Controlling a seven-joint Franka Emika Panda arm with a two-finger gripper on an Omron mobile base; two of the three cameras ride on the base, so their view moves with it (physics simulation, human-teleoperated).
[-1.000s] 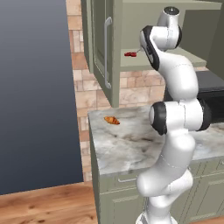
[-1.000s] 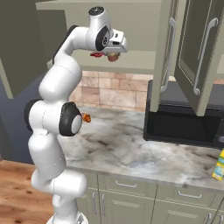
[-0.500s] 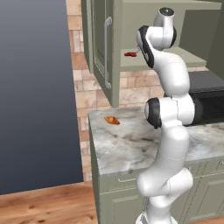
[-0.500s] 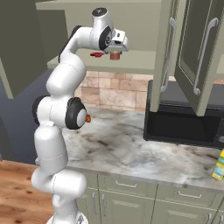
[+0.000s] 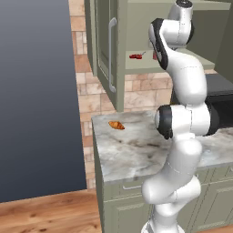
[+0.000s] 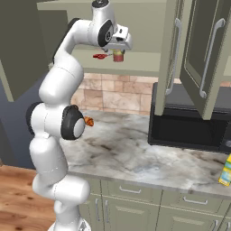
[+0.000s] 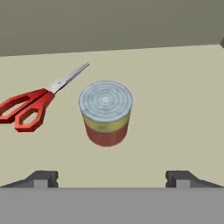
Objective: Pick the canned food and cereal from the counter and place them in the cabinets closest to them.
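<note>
Hand view: the can (image 7: 106, 113) stands upright on the pale green cabinet shelf (image 7: 175, 96), free of my pincer (image 7: 112, 178), whose two dark tips are spread wide, one to each side and well clear of it. I judge the can is set down here on purpose: this cabinet is the one nearest where it belongs, and the flat shelf lets a short cylinder rest steady on its base. Its top is ribbed grey metal in rings; the label is a yellow band over red. Just left of it lie scissors (image 7: 37, 99) with red loop handles and plain steel blades, near but not touching. In the right base view the cereal (image 6: 226, 169), a slim yellow box, waits at the far right of the veined stone counter (image 6: 135, 153), beside the black microwave (image 6: 189, 122), so that half looks undone.
</note>
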